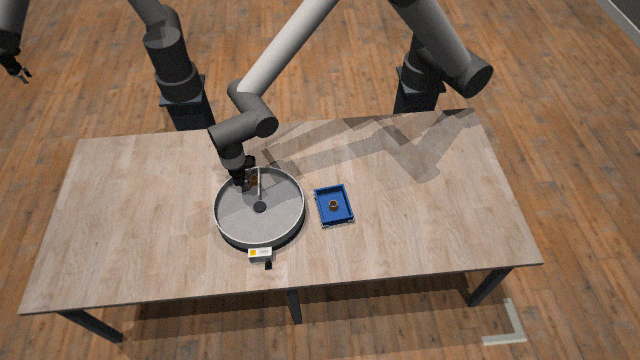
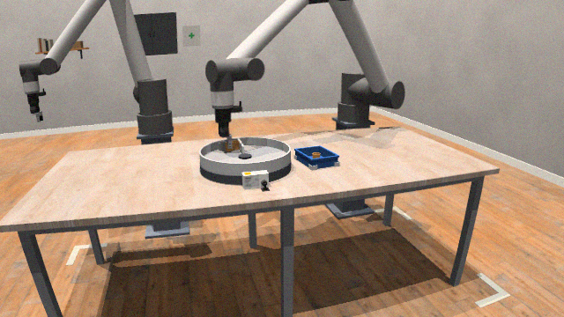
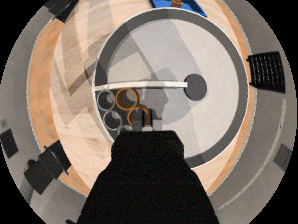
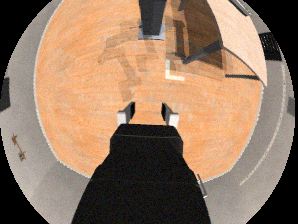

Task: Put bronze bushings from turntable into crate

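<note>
A bronze bushing stands on the turntable [image 1: 260, 227] [image 2: 264, 167] [image 3: 215, 55], with another bronze bushing [image 3: 127, 99] beside it. Steel bushings [image 3: 106, 100] [image 3: 112, 120] stand by the rim; one more is partly hidden. My left gripper [image 3: 147, 114] is open to a narrow gap over the nearer bronze bushing's wall, one finger over its opening and one outside; I see no grip. The blue crate [image 1: 324, 220] [image 2: 323, 165] sits level between its corner guides and holds a bronze bushing [image 1: 333, 203] [image 2: 315, 155]. My right gripper [image 1: 23, 75] [image 4: 148, 107] is open and empty, away from the table.
A pale bar [image 3: 145, 84] [image 1: 259, 187] runs from the turntable's rim to the dark hub [image 3: 195, 87] [image 1: 259, 206], close beside the bushings. A small white box [image 1: 260, 253] [image 2: 256, 179] and a small black device [image 1: 268, 265] [image 2: 264, 185] stand before the turntable.
</note>
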`<state>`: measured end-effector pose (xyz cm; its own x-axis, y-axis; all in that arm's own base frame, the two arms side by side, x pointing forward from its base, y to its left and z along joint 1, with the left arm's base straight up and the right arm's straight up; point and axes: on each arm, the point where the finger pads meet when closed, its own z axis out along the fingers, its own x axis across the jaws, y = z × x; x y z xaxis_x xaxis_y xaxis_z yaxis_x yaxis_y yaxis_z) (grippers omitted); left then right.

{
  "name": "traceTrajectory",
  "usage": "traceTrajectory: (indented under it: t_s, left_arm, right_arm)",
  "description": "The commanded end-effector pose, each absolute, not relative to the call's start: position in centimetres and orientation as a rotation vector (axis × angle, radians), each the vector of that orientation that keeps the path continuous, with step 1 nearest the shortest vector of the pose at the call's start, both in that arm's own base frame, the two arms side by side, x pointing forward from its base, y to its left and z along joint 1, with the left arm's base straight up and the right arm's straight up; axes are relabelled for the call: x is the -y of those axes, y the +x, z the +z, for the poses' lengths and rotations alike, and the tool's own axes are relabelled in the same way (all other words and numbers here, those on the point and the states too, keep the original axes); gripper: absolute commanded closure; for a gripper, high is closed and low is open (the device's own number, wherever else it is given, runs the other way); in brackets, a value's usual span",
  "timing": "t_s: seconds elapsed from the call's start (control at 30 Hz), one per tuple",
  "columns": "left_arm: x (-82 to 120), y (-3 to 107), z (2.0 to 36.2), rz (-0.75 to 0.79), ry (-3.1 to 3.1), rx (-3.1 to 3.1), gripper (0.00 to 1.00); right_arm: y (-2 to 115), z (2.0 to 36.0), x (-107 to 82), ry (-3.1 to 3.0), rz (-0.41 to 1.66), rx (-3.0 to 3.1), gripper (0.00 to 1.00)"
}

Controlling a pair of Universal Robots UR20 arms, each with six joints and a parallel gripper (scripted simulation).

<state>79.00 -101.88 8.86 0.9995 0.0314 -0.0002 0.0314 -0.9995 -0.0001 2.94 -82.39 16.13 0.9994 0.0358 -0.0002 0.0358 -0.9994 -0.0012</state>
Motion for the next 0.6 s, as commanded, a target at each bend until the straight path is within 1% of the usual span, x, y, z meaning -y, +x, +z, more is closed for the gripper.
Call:
traceTrajectory:
  t_s: [0.0,0.23,0.27,0.57]
  left_arm:
    - [101.92,79.03,8.98,-0.001,-3.142,0.049,0.64]
    - [101.92,79.03,8.98,-0.001,-3.142,0.049,0.64]
    - [101.92,79.03,8.98,-0.001,-3.142,0.049,1.00]
    - [101.92,79.03,8.98,-0.001,-3.142,0.049,1.00]
  right_arm:
    - [2.95,16.20,82.44,-3.141,0.000,0.056,0.00]
    - [2.95,16.20,82.44,-3.141,0.000,0.056,0.00]
    - [2.95,16.20,82.44,-3.141,0.000,0.056,0.00]
    - [2.95,16.20,82.44,-3.141,0.000,0.056,0.00]
